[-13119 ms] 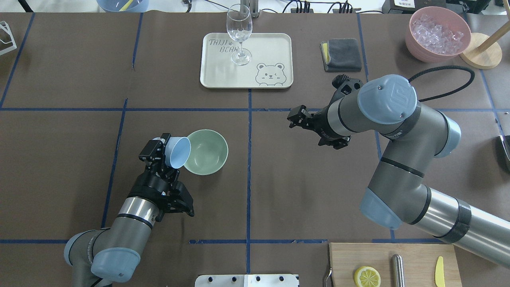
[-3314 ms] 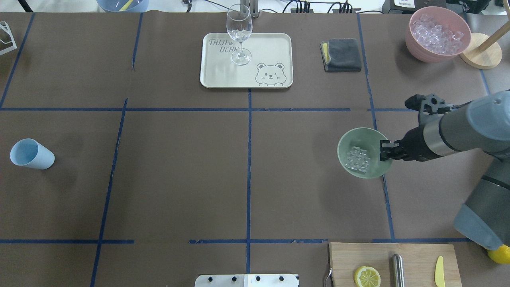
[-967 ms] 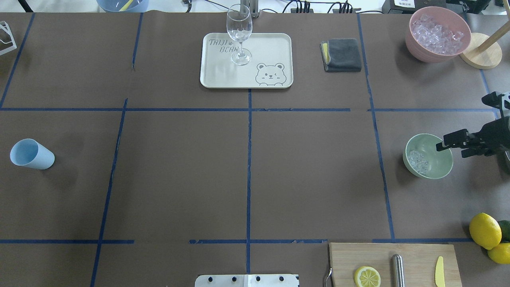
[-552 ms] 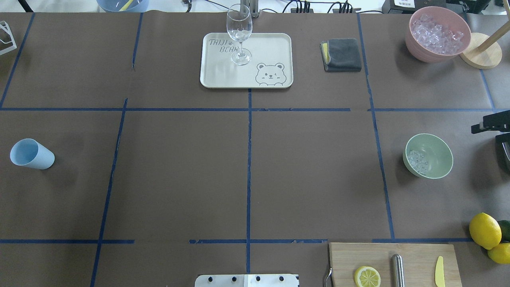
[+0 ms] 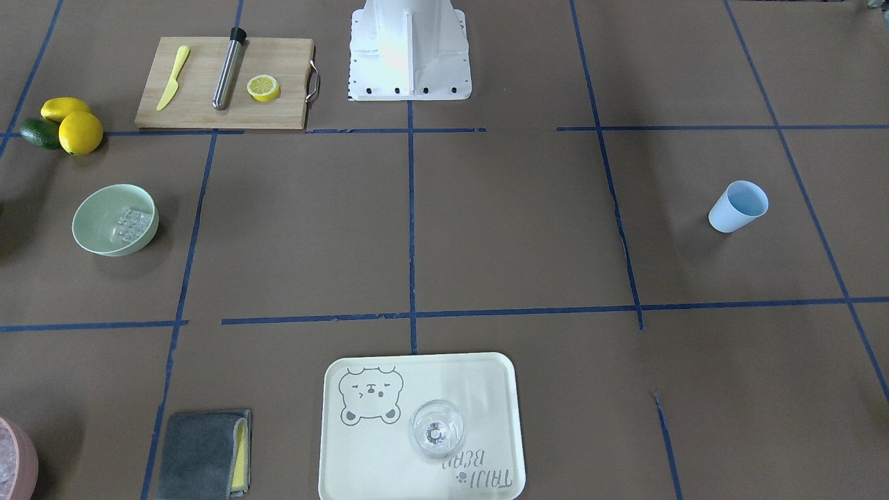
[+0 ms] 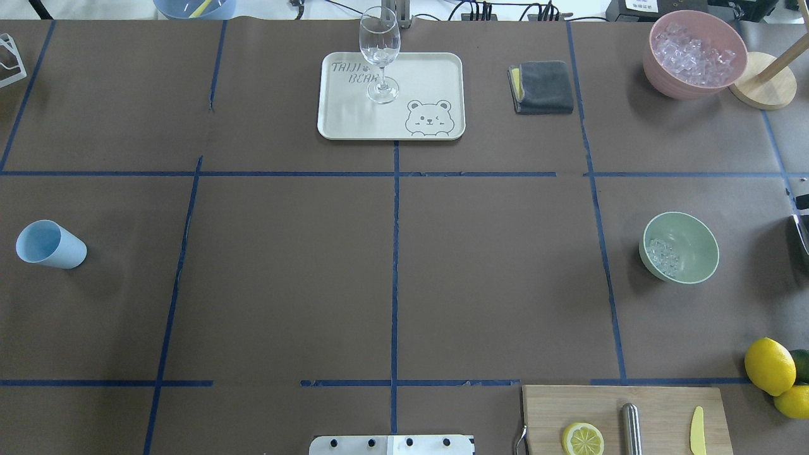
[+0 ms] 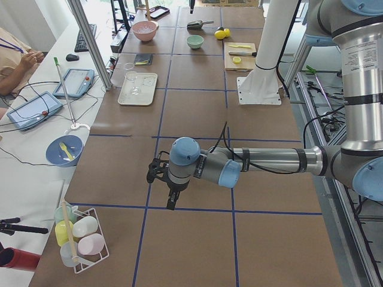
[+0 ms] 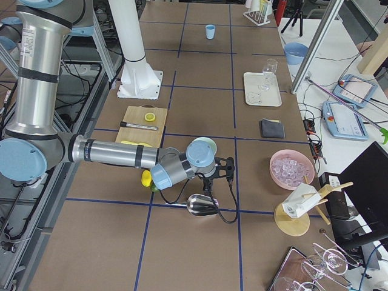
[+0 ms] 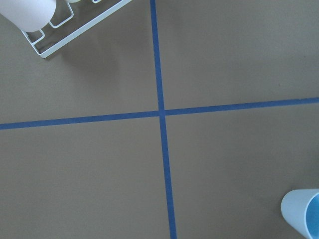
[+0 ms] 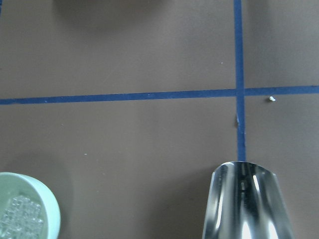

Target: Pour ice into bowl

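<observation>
The pale mint-green bowl (image 6: 681, 248) stands upright on the table's right side, with a small heap of clear ice cubes (image 6: 662, 256) inside it. It also shows in the front view (image 5: 114, 219) and at the lower left of the right wrist view (image 10: 25, 214). The light blue cup (image 6: 49, 244) stands empty at the far left. My right gripper (image 8: 222, 170) hovers just beyond the bowl, over a metal scoop (image 10: 246, 204). My left gripper (image 7: 157, 172) hangs over bare table near the cup (image 9: 304, 211). Both grippers are open.
A pink bowl of ice (image 6: 694, 54) and a wooden stand (image 6: 761, 81) sit at the back right. A grey cloth (image 6: 541, 86) lies beside a tray (image 6: 436, 69) holding a wine glass (image 6: 379, 54). A cutting board (image 6: 622, 417) and lemons (image 6: 770, 365) are at the front right.
My right gripper, open beside the bowl's right rim a second ago, has drawn away to the right and out of the overhead view. The bowl and cup have not moved.
</observation>
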You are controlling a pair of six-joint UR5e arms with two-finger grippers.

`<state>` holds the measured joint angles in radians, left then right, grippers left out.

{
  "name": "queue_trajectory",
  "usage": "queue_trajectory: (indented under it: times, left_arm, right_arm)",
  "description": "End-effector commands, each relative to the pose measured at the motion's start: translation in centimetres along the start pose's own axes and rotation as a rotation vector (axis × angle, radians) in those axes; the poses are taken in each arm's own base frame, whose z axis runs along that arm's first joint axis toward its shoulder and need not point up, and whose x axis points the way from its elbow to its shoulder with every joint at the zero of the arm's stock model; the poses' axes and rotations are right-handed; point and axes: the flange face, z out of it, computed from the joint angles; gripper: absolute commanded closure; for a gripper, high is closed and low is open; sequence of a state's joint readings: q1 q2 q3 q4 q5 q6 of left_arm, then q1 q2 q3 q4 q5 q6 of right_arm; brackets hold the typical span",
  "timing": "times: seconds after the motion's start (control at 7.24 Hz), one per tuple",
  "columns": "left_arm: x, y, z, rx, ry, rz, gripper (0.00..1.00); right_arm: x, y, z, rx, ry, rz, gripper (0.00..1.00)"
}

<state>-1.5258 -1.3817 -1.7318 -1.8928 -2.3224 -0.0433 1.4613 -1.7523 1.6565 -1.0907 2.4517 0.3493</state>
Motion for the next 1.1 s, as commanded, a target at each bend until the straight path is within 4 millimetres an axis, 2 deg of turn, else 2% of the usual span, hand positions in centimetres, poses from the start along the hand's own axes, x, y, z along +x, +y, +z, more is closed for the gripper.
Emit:
queue_trajectory:
  times: [0.0,0.14,0.28,0.55,0.69,0.83,0.97]
  left_arm:
    - [-0.5,0.5,0.6,-0.017,0.008,-0.009,0.0]
    - [0.1,0.4,0.1,-0.007,0.023,0.0,0.0]
    - [0.6,0.0,-0.3,0.001,0.04,0.013,0.0]
    - [1.0,-0.2,-0.7,0.001,0.05,0.013,0.0]
    - [2.2,0.0,-2.3,0.006,0.107,-0.001,0.0]
    - [1.6,2.0,-4.2,0.021,0.102,-0.044,0.0]
    - [1.4,2.9,-4.5,0.027,0.089,-0.042,0.0]
  right_arm:
    - [-0.7,-0.3,-5.3,-0.098,0.143,-0.091,0.0]
    - [-0.4,-0.6,-8.3,-0.149,0.146,-0.112,0.0]
    - [-0.5,-1.2,-9.0,-0.175,0.139,-0.123,0.0]
    - [-0.4,-1.3,-8.7,-0.177,0.13,-0.115,0.0]
    - [-0.4,-1.2,-8.7,-0.178,0.127,-0.112,0.0]
    - [-0.4,-1.1,-8.6,-0.177,0.112,-0.109,0.0]
    - [-0.5,-1.2,-8.6,-0.176,0.112,-0.113,0.0]
